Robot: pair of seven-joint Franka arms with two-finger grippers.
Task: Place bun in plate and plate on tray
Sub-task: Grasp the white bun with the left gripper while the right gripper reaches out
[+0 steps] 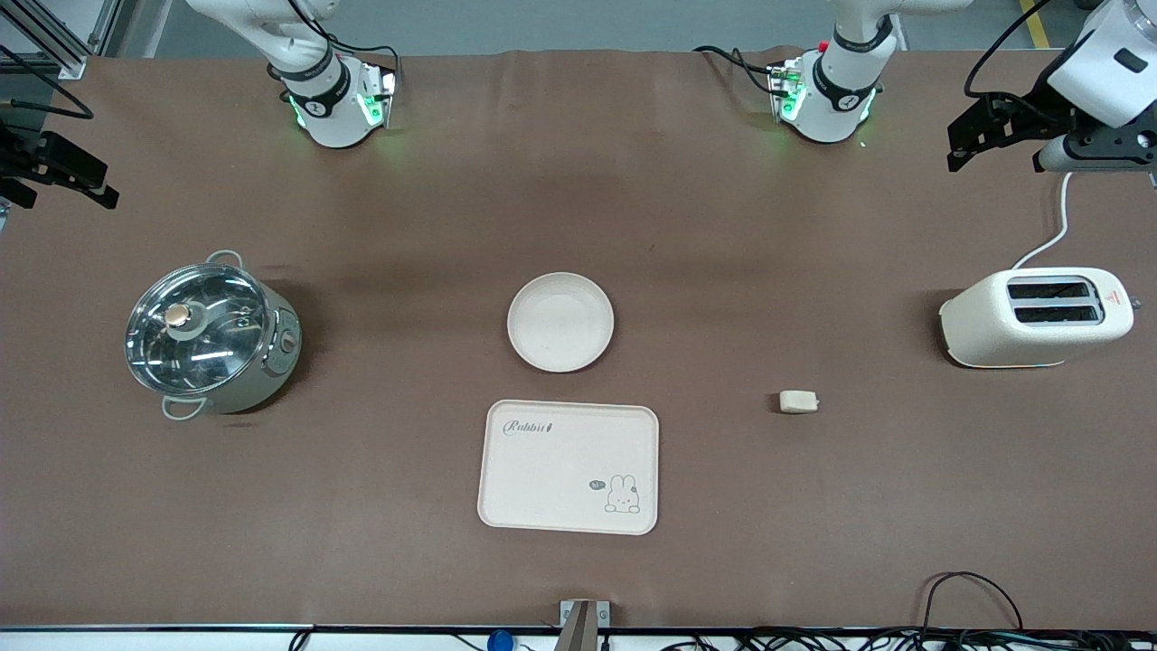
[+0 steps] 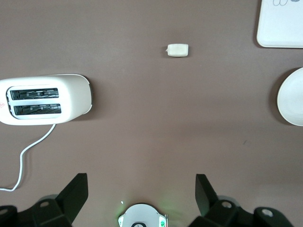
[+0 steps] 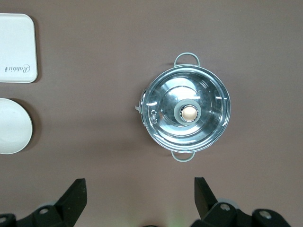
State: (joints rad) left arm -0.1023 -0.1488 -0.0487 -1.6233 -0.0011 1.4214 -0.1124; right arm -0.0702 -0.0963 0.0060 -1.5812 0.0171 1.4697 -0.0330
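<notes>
The bun point(image 1: 798, 401) lies on the brown table between the tray and the toaster; it also shows in the left wrist view point(image 2: 178, 50). The empty plate point(image 1: 560, 322) sits at mid-table, also seen in the wrist views point(image 2: 293, 97) point(image 3: 12, 125). The tray point(image 1: 569, 466) with "Rabbit" lettering lies just nearer the front camera than the plate point(image 2: 281, 23) point(image 3: 16, 47). My left gripper point(image 1: 981, 136) point(image 2: 141, 182) is open and empty, high over the left arm's end of the table. My right gripper point(image 1: 68, 172) point(image 3: 139, 182) is open and empty, high over the right arm's end.
A cream toaster point(image 1: 1039, 316) point(image 2: 45, 99) with a white cord stands toward the left arm's end. A steel pot with a glass lid point(image 1: 212, 334) point(image 3: 187, 113) stands toward the right arm's end. Cables run along the table's front edge.
</notes>
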